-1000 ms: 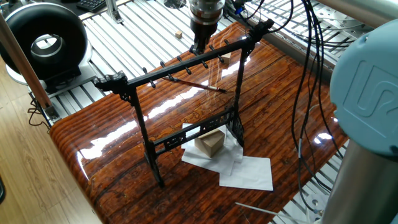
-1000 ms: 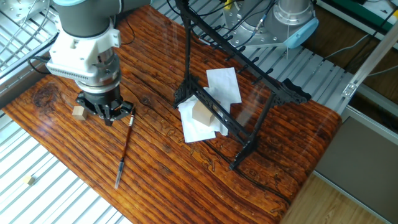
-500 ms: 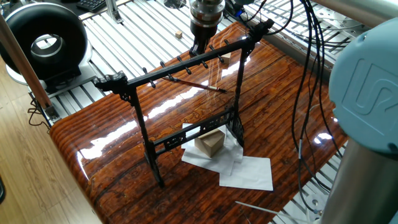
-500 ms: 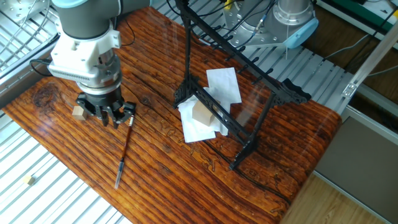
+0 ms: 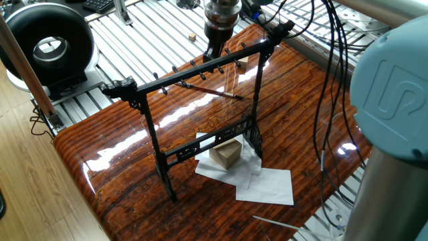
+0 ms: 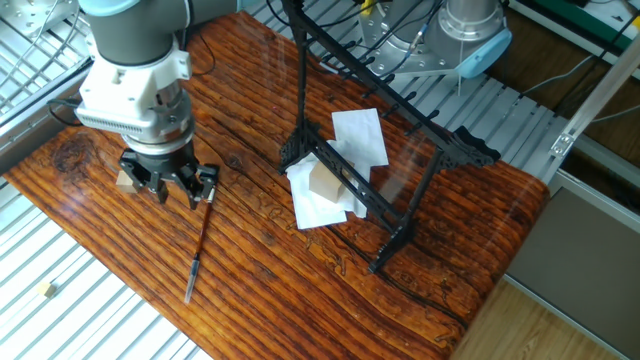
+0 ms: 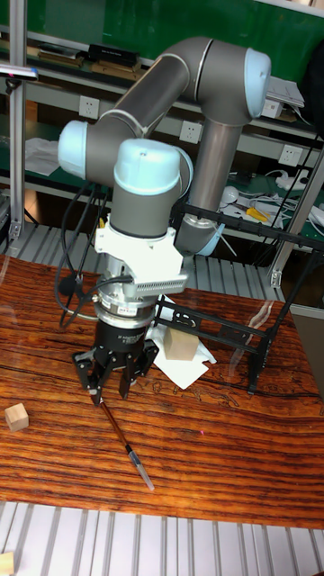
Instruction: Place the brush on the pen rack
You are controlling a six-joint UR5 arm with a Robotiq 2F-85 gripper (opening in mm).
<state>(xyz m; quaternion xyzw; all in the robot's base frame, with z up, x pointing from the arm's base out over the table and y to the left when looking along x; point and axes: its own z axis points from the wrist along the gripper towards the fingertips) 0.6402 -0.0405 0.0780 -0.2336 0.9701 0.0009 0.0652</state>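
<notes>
The brush lies flat on the wooden table, reddish-brown with its dark tip toward the table edge; it also shows as the brush and, behind the rack bar, the brush. My gripper hangs low over the brush's upper end, fingers spread, open and holding nothing; I see the same gripper and gripper. The black pen rack stands upright mid-table, apart from the brush; the pen rack and pen rack carry nothing on their pegs.
A wooden block sits on white papers under the rack. A small wooden cube lies beside the gripper. A pale thin rod sticks out over the table's edge. Cables hang near the arm's base.
The gripper has opened wider over the brush's upper end, so its fingers show more spread. The brush and rack have not moved.
</notes>
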